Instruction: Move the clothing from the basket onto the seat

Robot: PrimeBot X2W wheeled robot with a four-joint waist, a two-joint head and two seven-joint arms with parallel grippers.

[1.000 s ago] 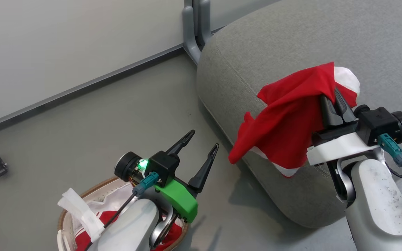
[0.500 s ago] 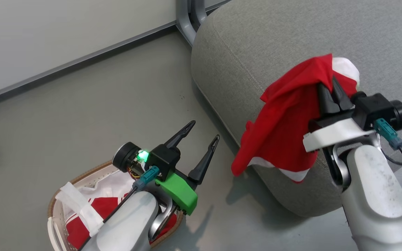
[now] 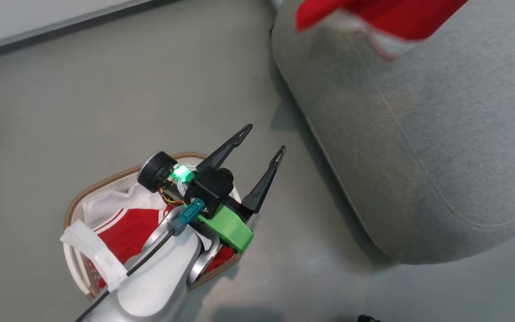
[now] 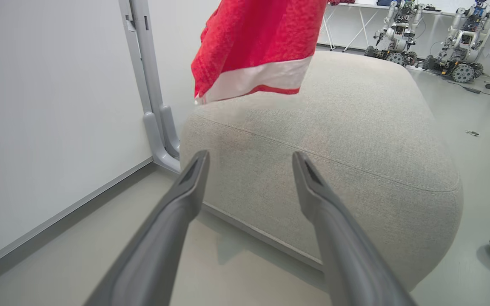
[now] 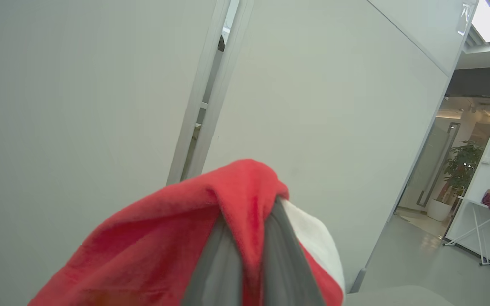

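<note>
Our view has tipped downward, and the red garment [image 4: 257, 38] pinched in our clenched right gripper [image 5: 249, 212] now hangs over the seat [image 4: 334, 140], ready to drop. Our left gripper [image 3: 264, 138] stays spread and empty above the basket [image 3: 105, 178], where a second garment [image 3: 132, 228] waits.

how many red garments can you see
2. The held garment hangs from the shut right gripper above the seat; the other garment lies in the basket. More may be hidden beneath it.
</note>
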